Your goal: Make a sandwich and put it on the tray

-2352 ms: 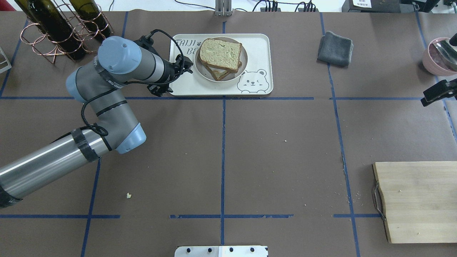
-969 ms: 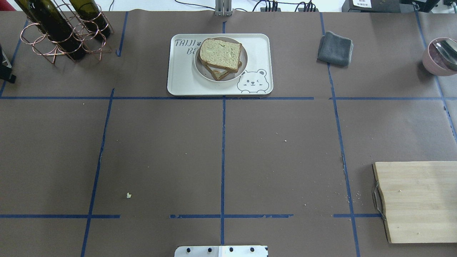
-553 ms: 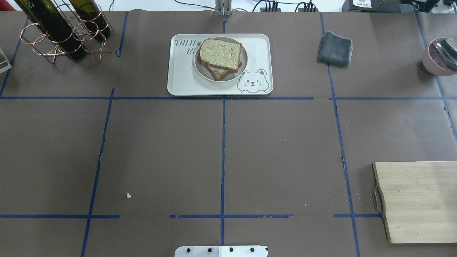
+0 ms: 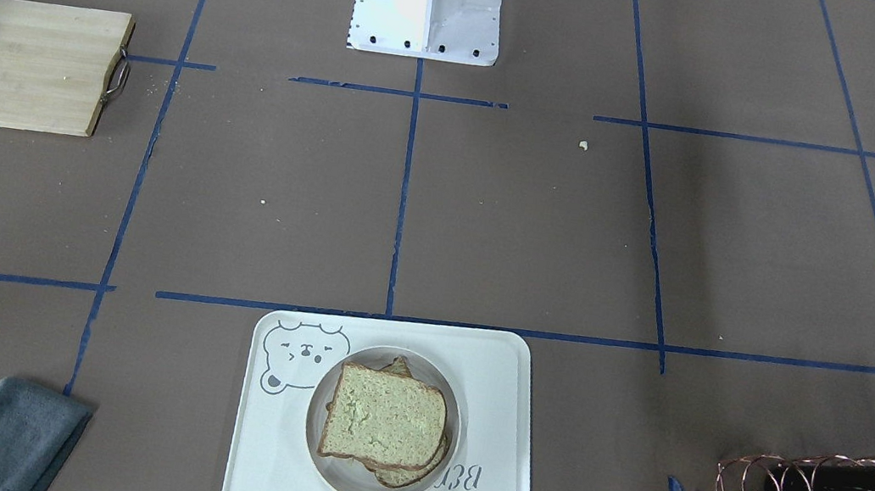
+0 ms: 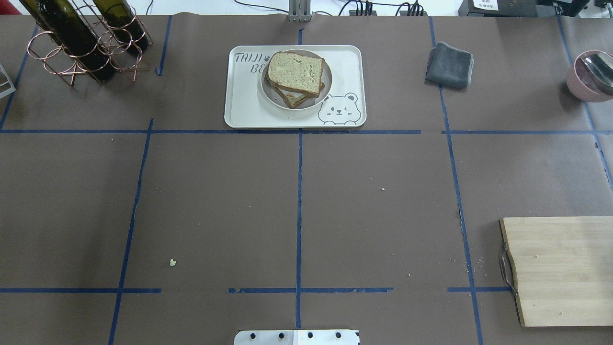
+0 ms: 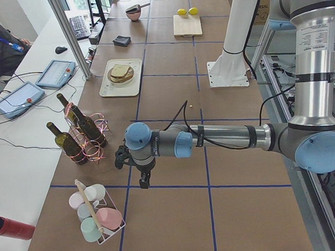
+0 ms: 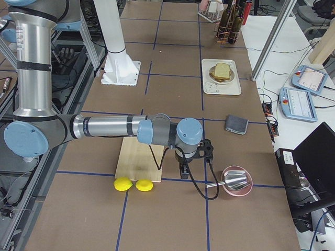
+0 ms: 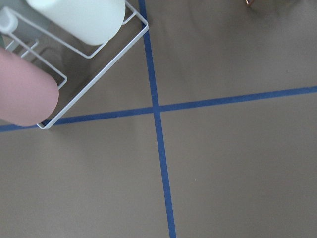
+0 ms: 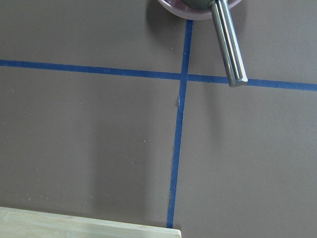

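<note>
- Evidently the final step: the sandwich point(image 5: 295, 74) sits on a round plate point(image 5: 266, 86) inside the tray point(image 5: 242, 114); any egg is hidden.
- Left gripper point(image 6: 142, 181) and right gripper point(image 7: 183, 172) hang well apart from it; both are wide open.
- Next move: probably none beyond parking; the task appears complete.

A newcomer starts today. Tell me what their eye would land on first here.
The sandwich, stacked on a plate on the bear-printed tray at the far middle of the table. Next, the left gripper hanging near the wine bottles at one end, the right gripper near the pink bowl at the other.
</note>
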{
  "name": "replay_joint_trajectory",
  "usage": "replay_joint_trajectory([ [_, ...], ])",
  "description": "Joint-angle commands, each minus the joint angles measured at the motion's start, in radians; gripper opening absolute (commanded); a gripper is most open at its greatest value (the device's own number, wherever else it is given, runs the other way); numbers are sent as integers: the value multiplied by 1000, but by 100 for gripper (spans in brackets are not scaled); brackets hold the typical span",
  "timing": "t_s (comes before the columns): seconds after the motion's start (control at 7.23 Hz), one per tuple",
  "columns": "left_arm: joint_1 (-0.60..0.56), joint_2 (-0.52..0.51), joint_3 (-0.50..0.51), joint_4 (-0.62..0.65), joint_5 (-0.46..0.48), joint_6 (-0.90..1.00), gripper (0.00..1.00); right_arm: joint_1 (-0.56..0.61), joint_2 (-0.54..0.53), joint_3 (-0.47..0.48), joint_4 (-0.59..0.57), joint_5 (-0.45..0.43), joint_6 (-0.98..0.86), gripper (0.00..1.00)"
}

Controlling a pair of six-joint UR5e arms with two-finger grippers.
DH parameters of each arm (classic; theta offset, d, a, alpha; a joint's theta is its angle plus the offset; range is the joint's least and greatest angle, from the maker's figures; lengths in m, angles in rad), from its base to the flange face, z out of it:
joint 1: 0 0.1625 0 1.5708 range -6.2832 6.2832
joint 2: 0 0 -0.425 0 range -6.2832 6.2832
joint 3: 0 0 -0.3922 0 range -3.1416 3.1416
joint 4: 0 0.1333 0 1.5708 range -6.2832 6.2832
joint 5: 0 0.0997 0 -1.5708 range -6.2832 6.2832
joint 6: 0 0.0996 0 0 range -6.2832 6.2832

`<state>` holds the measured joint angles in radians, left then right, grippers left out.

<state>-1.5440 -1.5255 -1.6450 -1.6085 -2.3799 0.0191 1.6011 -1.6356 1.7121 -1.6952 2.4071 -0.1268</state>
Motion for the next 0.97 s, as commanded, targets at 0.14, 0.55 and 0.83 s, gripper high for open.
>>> replay_joint_trajectory([
  [0.14, -19, 2, -9, 35, -1, 1, 100, 2, -3, -3, -1, 1, 10, 100],
  [0.55, -24, 2, -10, 42, 1, 1, 100, 13, -7, -28, 0, 0, 6, 100],
  [0.83, -24, 1, -10, 42, 1, -1, 100, 20, -9, -57, 2, 0, 3, 100],
])
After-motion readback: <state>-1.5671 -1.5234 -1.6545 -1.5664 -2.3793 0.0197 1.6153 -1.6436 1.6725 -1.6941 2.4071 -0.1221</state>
